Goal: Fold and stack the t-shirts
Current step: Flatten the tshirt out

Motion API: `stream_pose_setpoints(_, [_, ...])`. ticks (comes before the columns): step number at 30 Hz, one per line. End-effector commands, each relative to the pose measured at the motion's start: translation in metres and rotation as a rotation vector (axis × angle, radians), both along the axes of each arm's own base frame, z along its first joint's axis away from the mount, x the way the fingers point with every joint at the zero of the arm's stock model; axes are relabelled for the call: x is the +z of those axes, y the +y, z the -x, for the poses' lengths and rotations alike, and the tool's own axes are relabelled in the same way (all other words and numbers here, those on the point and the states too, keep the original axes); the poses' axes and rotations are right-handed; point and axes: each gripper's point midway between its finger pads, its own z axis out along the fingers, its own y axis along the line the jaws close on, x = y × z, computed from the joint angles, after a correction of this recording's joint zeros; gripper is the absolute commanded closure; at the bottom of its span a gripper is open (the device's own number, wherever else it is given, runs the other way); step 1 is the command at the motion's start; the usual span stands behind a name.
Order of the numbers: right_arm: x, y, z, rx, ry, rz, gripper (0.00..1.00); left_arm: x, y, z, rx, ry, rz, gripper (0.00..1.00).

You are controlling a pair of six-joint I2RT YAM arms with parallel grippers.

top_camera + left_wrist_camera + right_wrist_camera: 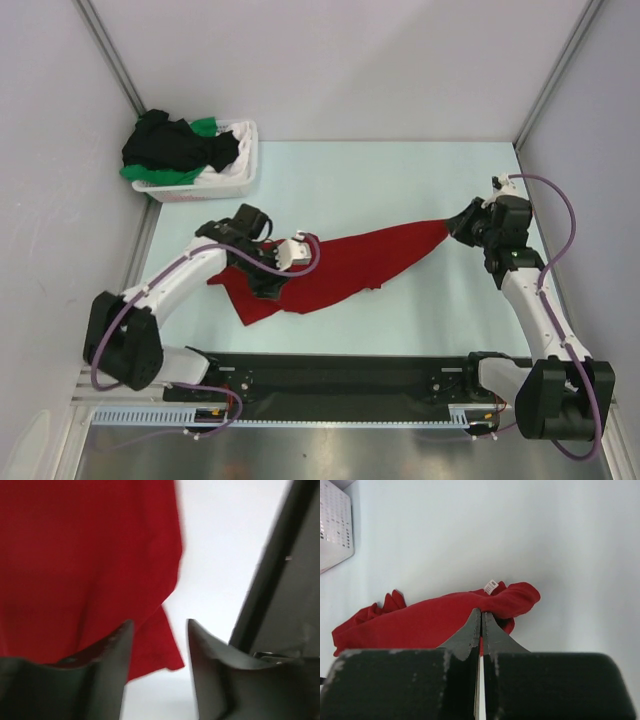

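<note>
The bright red cloth t-shirt (340,265) is lying stretched across the pale blue table (400,180). The left arm is bending over its left end, the left gripper (159,630) pointing down with fingers spread apart above the cloth edge. The right arm is reaching forward, the right gripper (481,622) pinching the shirt's right end, fingers pressed together. Black and green t-shirts (175,150) are filling the white plastic basket (205,190).

1. The bare table (400,180) is open across the upper middle and upper right of the top view.
2. The white basket (248,150), heaped with black and green t-shirts (175,148), blocks the upper left.
3. The red t-shirt (340,268) bars the centre diagonally.
4. A bare strip lies between it and the black base rail (340,380).
</note>
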Motion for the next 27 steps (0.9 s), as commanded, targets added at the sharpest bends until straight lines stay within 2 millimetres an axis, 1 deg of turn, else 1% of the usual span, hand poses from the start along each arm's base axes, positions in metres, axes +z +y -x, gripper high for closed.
stream_pose_setpoints(1, [0.009,-0.004,-0.009,-0.001,-0.064,0.018,1.00,-0.001,0.041,-0.008,0.132,-0.105,-0.074,0.53])
stream_pose_setpoints(3, [0.008,-0.003,-0.009,-0.001,-0.064,0.011,1.00,-0.010,0.055,0.009,0.117,-0.100,-0.117,0.55])
stream_pose_setpoints(4, [0.009,-0.003,-0.011,0.002,-0.068,0.009,1.00,-0.025,0.064,0.023,0.117,-0.071,-0.153,0.53])
stream_pose_setpoints(5, [0.007,-0.002,-0.011,0.004,-0.063,0.004,1.00,-0.029,0.072,0.027,0.138,-0.084,-0.183,0.51])
stream_pose_setpoints(7, [0.006,0.000,-0.013,0.007,-0.060,-0.008,1.00,-0.042,0.080,0.028,0.168,-0.092,-0.219,0.45])
stream_pose_setpoints(8, [0.006,0.000,-0.013,0.010,-0.061,-0.010,1.00,-0.054,0.087,0.034,0.191,-0.072,-0.256,0.44])
stream_pose_setpoints(9, [0.007,0.001,-0.014,0.010,-0.064,-0.014,1.00,-0.057,0.085,0.028,0.205,-0.092,-0.250,0.42])
stream_pose_setpoints(11, [0.007,0.001,-0.014,0.008,-0.063,-0.016,1.00,-0.064,0.083,0.028,0.210,-0.087,-0.250,0.37])
stream_pose_setpoints(12, [0.007,0.000,-0.014,0.007,-0.063,-0.016,1.00,-0.067,0.081,0.021,0.215,-0.110,-0.252,0.36])
stream_pose_setpoints(14, [0.008,0.001,-0.012,0.007,-0.065,-0.019,1.00,-0.075,0.081,0.017,0.223,-0.129,-0.259,0.35])
stream_pose_setpoints(15, [0.008,0.001,-0.011,0.009,-0.065,-0.022,1.00,-0.078,0.082,0.010,0.232,-0.151,-0.265,0.35])
stream_pose_setpoints(17, [0.009,0.002,-0.008,0.011,-0.070,-0.021,1.00,-0.084,0.084,0.011,0.235,-0.143,-0.280,0.39])
stream_pose_setpoints(18, [0.010,0.001,-0.007,0.007,-0.070,-0.020,1.00,-0.087,0.085,0.011,0.235,-0.138,-0.288,0.44])
stream_pose_setpoints(19, [0.012,0.001,-0.006,0.007,-0.076,-0.020,1.00,-0.089,0.086,0.013,0.235,-0.133,-0.296,0.66])
stream_pose_setpoints(20, [0.015,0.001,-0.004,0.005,-0.080,-0.019,1.00,-0.090,0.087,0.013,0.233,-0.131,-0.298,0.80])
stream_pose_setpoints(21, [0.018,0.000,-0.003,0.002,-0.086,-0.019,1.00,-0.088,0.088,0.015,0.232,-0.124,-0.302,0.94])
stream_pose_setpoints(22, [0.023,0.000,-0.002,0.001,-0.093,-0.020,1.00,-0.081,0.088,0.012,0.242,-0.147,-0.301,1.00])
stream_pose_setpoints(23, [0.033,0.001,0.000,0.002,-0.113,-0.023,1.00,-0.067,0.087,0.002,0.263,-0.189,-0.289,1.00])
stream_pose_setpoints(24, [0.041,0.001,0.002,0.001,-0.125,-0.033,1.00,-0.056,0.089,0.000,0.280,-0.206,-0.293,1.00])
stream_pose_setpoints(25, [0.061,0.002,0.002,0.004,-0.157,-0.038,1.00,-0.040,0.094,-0.011,0.324,-0.247,-0.286,1.00])
stream_pose_setpoints(26, [0.080,0.003,0.006,0.012,-0.199,-0.042,1.00,0.001,0.095,-0.031,0.378,-0.344,-0.239,1.00])
stream_pose_setpoints(27, [0.099,0.004,0.009,0.016,-0.236,-0.046,1.00,0.024,0.097,-0.040,0.416,-0.379,-0.215,1.00])
